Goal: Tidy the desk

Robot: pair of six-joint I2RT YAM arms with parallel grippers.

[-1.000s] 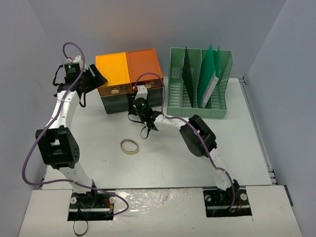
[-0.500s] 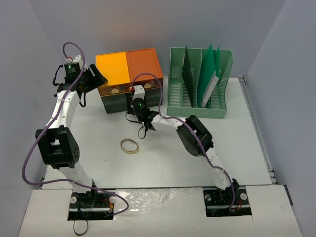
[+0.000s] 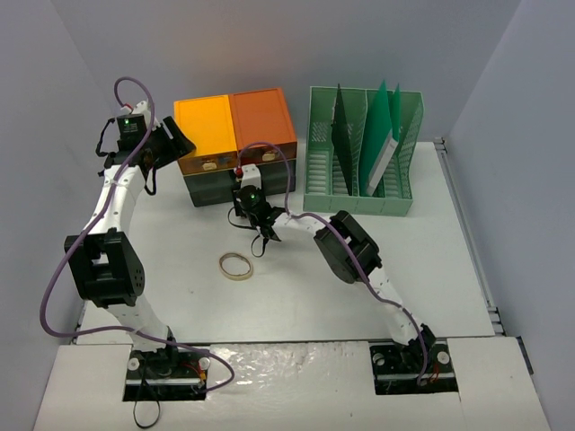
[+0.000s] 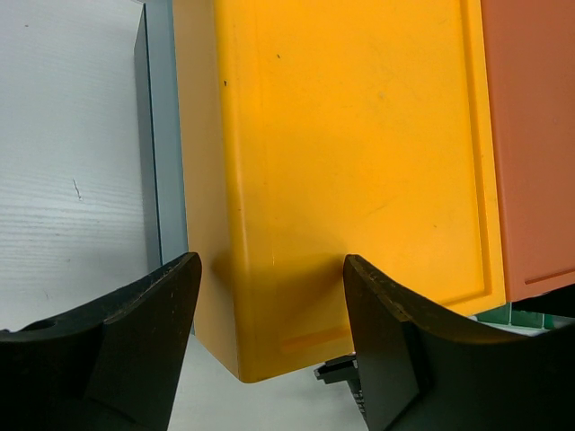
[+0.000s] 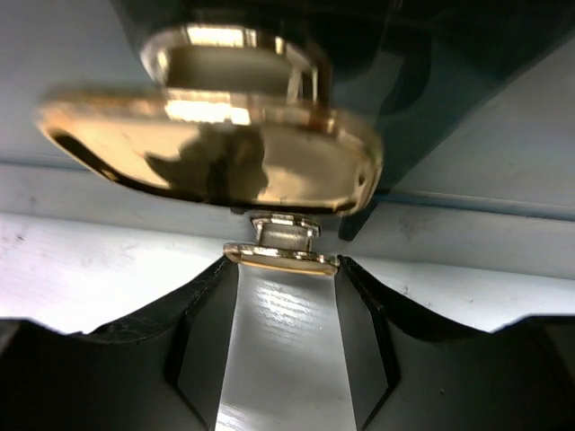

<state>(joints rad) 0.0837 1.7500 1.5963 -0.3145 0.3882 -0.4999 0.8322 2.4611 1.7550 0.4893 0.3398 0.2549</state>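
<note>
The desk (image 3: 296,301), a broad matte off-white tabletop, lies under both my arms and fills most of the overhead view. On its bare middle lies a thin tan ring (image 3: 235,266), flat and apart from everything else. At the back left stands a dark grey-bodied drawer unit (image 3: 202,190), with a yellow-orange plastic top (image 3: 205,126) on its left half and a deeper orange top (image 3: 263,117) on its right. The pale fittings on the upper drawer fronts are too small to read. Just beside the unit, to the right, stands a mint-green slotted plastic file rack (image 3: 359,205) holding upright green folders (image 3: 382,135). My right pincer (image 5: 280,269) is low at the unit's front, just above the desk. A shiny gold oval drawer pull (image 5: 207,153) sits above it, and a small gold tab (image 5: 280,256) below that pull lies between my two black fingertips, its ends right at their inner edges. I cannot tell whether they pinch it. My left pincer (image 4: 271,265) hovers over the front left corner of the yellow-orange plastic top, its jaws spread wide and holding nothing.
</note>
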